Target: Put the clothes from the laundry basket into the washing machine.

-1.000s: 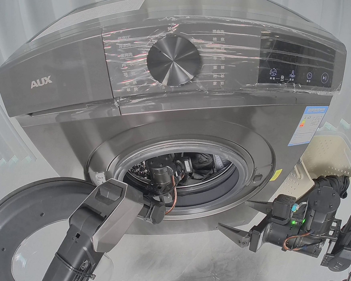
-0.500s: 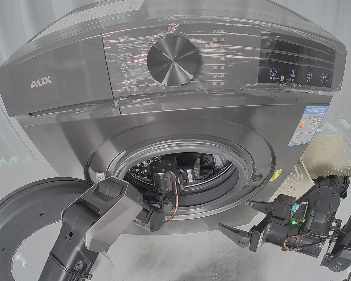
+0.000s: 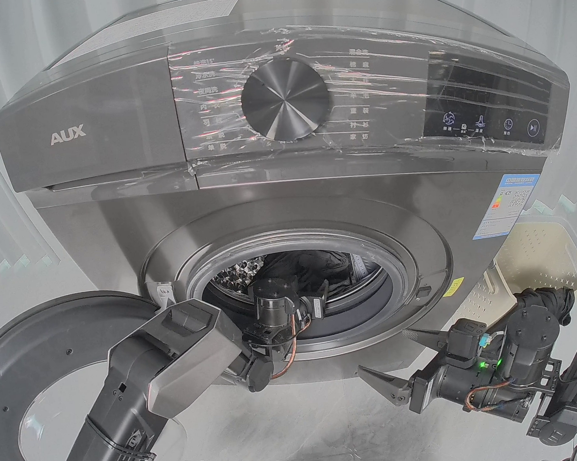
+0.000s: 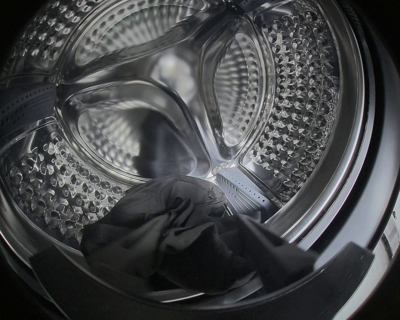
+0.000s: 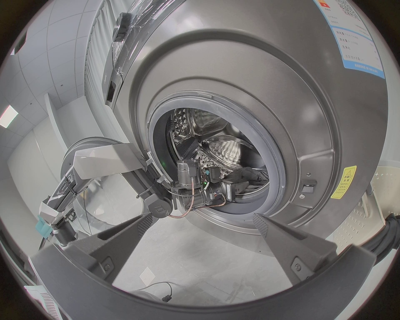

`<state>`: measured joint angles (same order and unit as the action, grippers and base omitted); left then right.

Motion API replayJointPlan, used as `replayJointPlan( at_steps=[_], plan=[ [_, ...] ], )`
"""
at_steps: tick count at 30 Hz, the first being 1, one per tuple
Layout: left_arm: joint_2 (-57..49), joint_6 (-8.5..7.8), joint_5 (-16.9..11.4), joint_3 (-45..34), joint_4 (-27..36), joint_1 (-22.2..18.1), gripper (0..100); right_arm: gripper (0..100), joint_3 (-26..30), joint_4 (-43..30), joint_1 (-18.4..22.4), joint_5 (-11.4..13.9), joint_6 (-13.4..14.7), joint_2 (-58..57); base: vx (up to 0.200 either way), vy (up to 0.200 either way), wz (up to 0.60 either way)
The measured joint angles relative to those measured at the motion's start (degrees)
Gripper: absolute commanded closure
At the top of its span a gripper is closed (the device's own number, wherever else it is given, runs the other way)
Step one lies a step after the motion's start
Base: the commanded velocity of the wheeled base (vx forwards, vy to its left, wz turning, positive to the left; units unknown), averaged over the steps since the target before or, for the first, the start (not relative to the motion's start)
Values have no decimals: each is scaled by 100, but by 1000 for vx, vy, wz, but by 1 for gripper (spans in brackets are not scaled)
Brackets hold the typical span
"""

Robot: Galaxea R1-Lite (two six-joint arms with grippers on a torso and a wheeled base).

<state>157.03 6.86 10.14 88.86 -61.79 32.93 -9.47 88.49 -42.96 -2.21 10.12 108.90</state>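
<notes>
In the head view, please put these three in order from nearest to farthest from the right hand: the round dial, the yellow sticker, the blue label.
1. yellow sticker: low on the washing machine front, just above the right hand.
2. blue label: higher up, at the front's right edge.
3. round dial: on the top panel, in the centre.

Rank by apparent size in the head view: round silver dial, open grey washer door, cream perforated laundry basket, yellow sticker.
Largest: open grey washer door.
Next: cream perforated laundry basket and round silver dial, too alike to rank; basket partly hidden.
Smallest: yellow sticker.
</notes>
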Motion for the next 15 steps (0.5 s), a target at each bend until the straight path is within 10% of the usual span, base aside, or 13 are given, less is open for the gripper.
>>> replayJointPlan(
  at_steps=[15],
  plan=[
    [216, 44, 211, 1112, 89, -115, 100, 0, -30, 5, -61, -6, 0, 0, 0, 0, 0]
  ],
)
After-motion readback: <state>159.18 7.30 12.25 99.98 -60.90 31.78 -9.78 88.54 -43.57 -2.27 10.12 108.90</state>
